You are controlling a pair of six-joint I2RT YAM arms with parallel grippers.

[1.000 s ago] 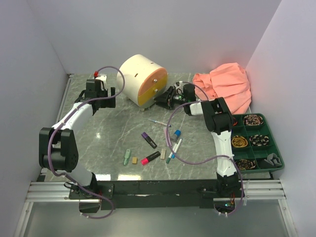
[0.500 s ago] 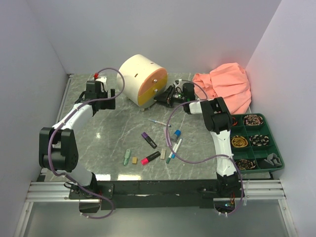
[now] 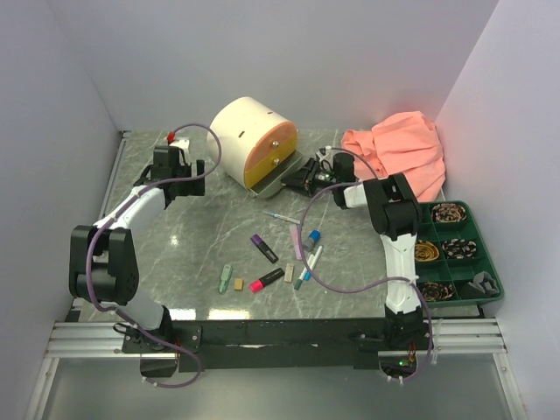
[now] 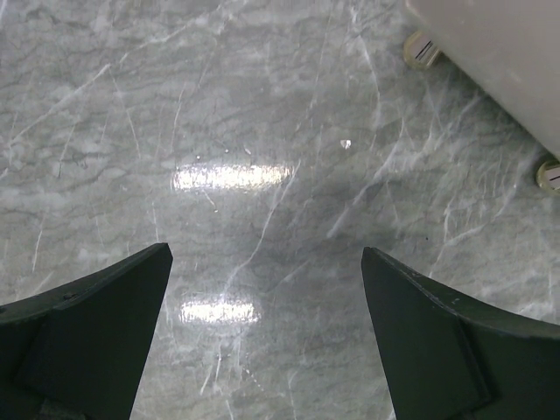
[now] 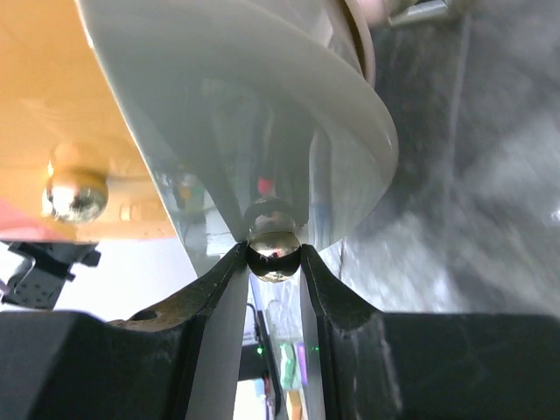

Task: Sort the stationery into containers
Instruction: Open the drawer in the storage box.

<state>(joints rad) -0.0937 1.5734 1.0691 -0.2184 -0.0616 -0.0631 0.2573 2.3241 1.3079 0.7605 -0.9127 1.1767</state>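
Progress at the sorting table [image 3: 192, 232]: the cream cabinet [image 3: 245, 131] at the back has a compartment coming open. A second ago its face was flush. Now the bottom drawer [image 3: 285, 178] juts out toward the right arm as a pale wedge under the yellow front [image 3: 265, 169], and the peach drawer [image 3: 273, 143] above stays closed.

The right arm has drawn back from the cabinet. Its pincer [image 3: 299, 178], wider a moment ago, has clenched on the drawer's pull. The left pincer [image 3: 179, 166] has not budged: it hangs spread wide and empty over bare marble, just beside the cabinet's feet.

None of the stationery has moved (a container is only now becoming available). It lies mid-table between the arms, the thin pen just in front of the cabinet's drawer:
- the purple highlighter [image 3: 263, 248]
- the pink-black highlighter [image 3: 267, 280]
- the lilac marker [image 3: 297, 242]
- the blue-capped highlighter [image 3: 312, 238]
- a thin white pen [image 3: 282, 215]
- the green piece [image 3: 226, 276]
- two tan erasers [image 3: 238, 283]

Smallest detail, from the right wrist: the shiny round knob [image 5: 273, 238] is pinched between the two fingertips [image 5: 234, 278]. The sorting itself looks not yet begun, and the likely next step is letting go and fetching the first item.
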